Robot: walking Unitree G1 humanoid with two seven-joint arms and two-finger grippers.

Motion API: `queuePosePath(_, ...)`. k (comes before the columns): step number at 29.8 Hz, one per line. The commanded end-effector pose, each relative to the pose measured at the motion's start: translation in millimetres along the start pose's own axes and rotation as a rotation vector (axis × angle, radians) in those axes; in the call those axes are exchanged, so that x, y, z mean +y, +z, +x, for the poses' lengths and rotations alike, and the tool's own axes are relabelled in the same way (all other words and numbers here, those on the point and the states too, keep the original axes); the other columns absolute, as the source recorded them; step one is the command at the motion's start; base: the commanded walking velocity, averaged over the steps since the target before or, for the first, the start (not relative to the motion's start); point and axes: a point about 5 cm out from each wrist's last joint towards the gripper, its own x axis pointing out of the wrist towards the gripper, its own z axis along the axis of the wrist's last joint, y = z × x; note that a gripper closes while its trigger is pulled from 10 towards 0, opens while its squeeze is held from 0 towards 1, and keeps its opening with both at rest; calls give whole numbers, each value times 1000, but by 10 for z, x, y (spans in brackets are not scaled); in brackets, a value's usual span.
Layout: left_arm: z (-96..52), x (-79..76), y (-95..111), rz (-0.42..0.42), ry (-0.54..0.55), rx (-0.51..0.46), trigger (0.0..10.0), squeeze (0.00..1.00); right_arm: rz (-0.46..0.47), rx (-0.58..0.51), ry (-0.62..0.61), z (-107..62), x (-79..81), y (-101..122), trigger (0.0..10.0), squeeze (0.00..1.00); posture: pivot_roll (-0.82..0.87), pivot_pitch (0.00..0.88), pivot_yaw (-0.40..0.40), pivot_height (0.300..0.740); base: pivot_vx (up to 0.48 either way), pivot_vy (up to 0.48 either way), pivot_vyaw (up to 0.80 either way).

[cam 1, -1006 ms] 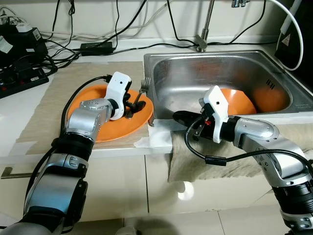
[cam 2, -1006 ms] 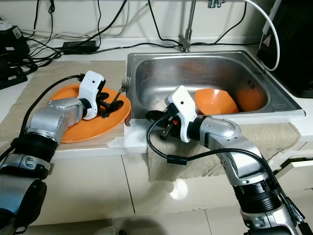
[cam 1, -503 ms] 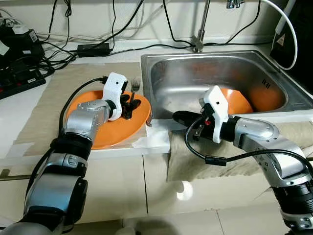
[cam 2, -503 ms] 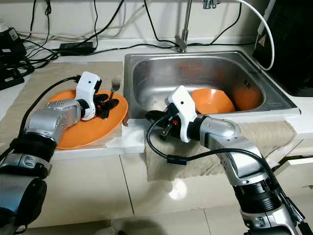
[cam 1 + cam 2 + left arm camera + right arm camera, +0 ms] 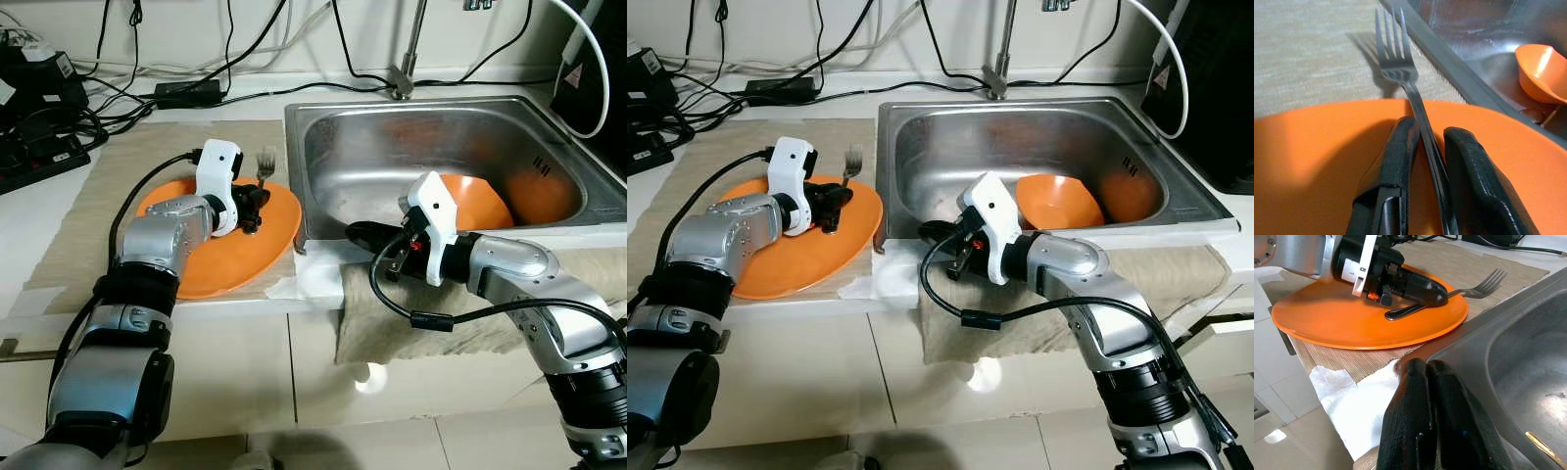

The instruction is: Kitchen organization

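Observation:
An orange plate lies on a beige mat left of the sink. My left gripper hovers low over the plate's far side, parted around a metal fork. The fork's handle runs between the two black fingers, and its tines reach past the plate rim over the mat. My right gripper is shut on nothing at the sink's front left corner, its fingertips above a white paper towel. An orange bowl sits tilted inside the steel sink.
A grey cloth hangs over the counter's front edge under my right arm. The tap stands behind the sink. Black cables and a power strip crowd the back left of the counter. A dark appliance stands at the far right.
My left gripper has swung the fork away from the sink rim, to the left and farther back, so the tines now point over the mat. The right arm has not moved.

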Motion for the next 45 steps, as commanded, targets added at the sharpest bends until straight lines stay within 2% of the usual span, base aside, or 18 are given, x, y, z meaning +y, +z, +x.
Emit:
queuePosePath(1,-21,-19,128,13,-5,-36,0,0,-7,-11,-8,-12,-15,44,10000,0,30,16,26,740,0,0,0)
queuePosePath(5,-30,-19,157,13,-3,-49,0,0,-7,-10,-9,-11,-17,41,10000,0,31,11,26,740,0,0,0)
queuePosePath(12,-99,-97,409,42,-32,-135,0,0,-6,-6,-13,-16,-25,24,10000,0,30,4,26,740,0,0,0)
queuePosePath(19,-71,-113,347,73,-27,-113,0,0,-8,-9,-11,-19,-22,31,10000,0,28,0,28,740,0,0,0)
queuePosePath(22,-53,-133,312,123,-22,-98,0,0,-8,-10,-12,-22,-22,30,10000,0,26,0,28,740,0,0,0)
queuePosePath(23,-51,-138,310,129,-19,-100,1176,0,-8,-10,-13,-22,-23,30,10000,0,26,0,28,740,0,0,0)
queuePosePath(24,-51,-138,310,129,-19,-100,1176,0,-8,-10,-13,-22,-23,30,10000,0,26,0,28,740,0,0,0)
queuePosePath(25,-49,-133,313,130,-4,-104,10000,0,-9,-9,-14,-23,-24,31,10000,0,25,0,27,740,0,0,0)
queuePosePath(30,-61,-155,377,149,16,-175,10000,0,-12,-10,-25,-29,-33,32,10000,0,25,0,28,740,0,0,0)
queuePosePath(31,-73,-154,418,154,40,-213,10000,0,-15,-10,-26,-29,-32,32,10000,0,24,0,27,740,0,0,0)
queuePosePath(33,-97,-192,489,137,46,-275,10000,0,-26,-14,-35,-25,-33,36,10000,0,24,1,27,740,0,0,0)
queuePosePath(36,-157,-351,579,106,29,-387,10000,0,-36,-20,-64,-16,-57,52,10000,0,24,3,24,740,0,0,0)
queuePosePath(39,-160,-349,571,83,45,-404,10000,0,-39,-28,-91,-10,-86,65,10000,0,24,3,24,740,0,0,0)
queuePosePath(41,-204,-246,569,76,156,-466,10000,0,-80,-91,-334,-5,-330,176,10000,0,26,2,20,740,0,0,0)
queuePosePath(42,-204,-246,569,76,156,-466,10000,0,-80,-91,-334,-5,-330,176,10000,0,26,2,20,740,0,0,0)
queuePosePath(45,-271,-164,512,64,222,-482,10000,0,-127,-153,-529,-71,-488,276,10000,0,28,6,17,740,0,0,0)
